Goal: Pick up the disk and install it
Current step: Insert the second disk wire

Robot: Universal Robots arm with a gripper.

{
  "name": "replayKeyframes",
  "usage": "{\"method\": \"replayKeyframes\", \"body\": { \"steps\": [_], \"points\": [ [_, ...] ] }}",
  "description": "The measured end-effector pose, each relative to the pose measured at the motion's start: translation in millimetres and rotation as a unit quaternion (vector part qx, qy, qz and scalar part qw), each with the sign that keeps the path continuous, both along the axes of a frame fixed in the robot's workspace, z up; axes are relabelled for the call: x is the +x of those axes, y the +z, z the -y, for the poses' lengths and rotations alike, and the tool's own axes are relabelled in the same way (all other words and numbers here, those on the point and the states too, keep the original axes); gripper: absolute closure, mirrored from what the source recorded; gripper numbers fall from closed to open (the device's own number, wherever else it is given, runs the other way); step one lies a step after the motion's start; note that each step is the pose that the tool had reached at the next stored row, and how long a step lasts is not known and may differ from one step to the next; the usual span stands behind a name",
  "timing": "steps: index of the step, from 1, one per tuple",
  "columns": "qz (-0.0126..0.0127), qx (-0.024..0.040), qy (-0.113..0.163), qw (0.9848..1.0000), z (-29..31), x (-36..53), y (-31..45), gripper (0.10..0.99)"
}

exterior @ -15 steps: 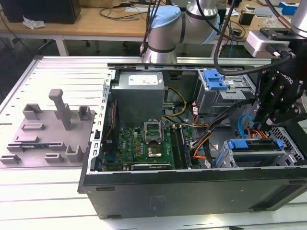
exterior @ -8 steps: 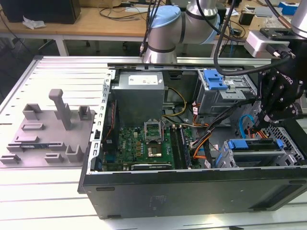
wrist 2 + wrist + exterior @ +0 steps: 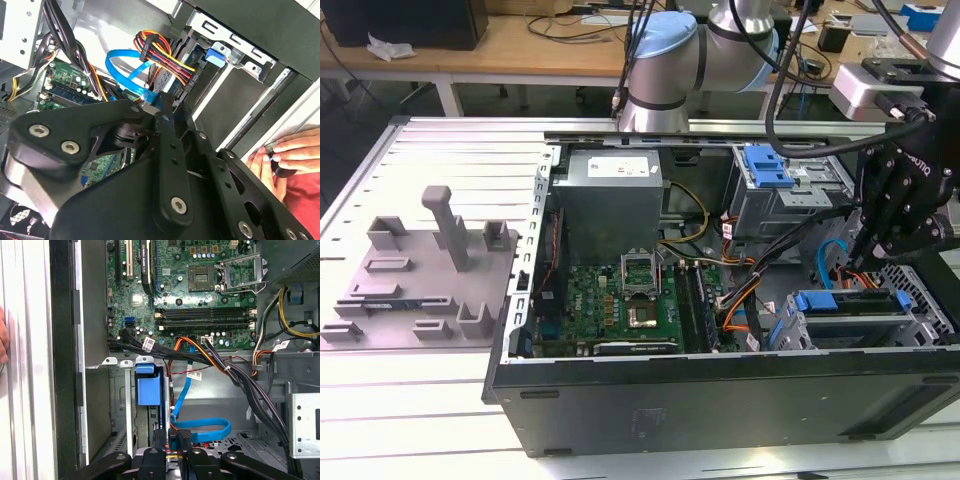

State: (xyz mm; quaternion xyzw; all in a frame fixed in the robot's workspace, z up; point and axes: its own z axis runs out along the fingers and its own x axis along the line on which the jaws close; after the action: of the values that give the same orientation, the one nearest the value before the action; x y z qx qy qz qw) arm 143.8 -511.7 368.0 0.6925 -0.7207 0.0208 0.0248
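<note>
The black multi-link tool (image 3: 876, 240) hangs inside the open dark-grey metal computer case (image 3: 720, 395), over the drive cage at the exterior view's right. Its fingers (image 3: 184, 440) look closed narrow in both wrist views; can't tell if anything is pinched. The flat silver disk w/ blue plastic rails (image 3: 848, 303) sits in that cage, just beside the tool tip. A flat blue data cable (image 3: 200, 427) loops nearby. The green motherboard (image 3: 620, 300) is mid-case. A person's hand (image 3: 280, 157) rests outside the case wall.
</note>
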Motion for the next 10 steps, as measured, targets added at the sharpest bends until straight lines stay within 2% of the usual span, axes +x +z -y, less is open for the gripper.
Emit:
{"method": "replayKeyframes", "body": {
  "steps": [2,3,5,6,10],
  "points": [
    [0.0000,0.0108,0.000,0.9999,2.5,0.0,0.0,0.843],
    [0.0000,0.0192,0.000,0.9998,4.5,0.0,0.0,0.843],
    [0.0000,0.0257,0.000,0.9997,6.7,0.0,0.0,0.843],
    [0.0000,0.0316,0.000,0.9995,8.8,0.0,0.0,0.843],
    [0.0000,0.0440,0.000,0.9990,15.6,0.0,0.0,0.859]
  ]
}}
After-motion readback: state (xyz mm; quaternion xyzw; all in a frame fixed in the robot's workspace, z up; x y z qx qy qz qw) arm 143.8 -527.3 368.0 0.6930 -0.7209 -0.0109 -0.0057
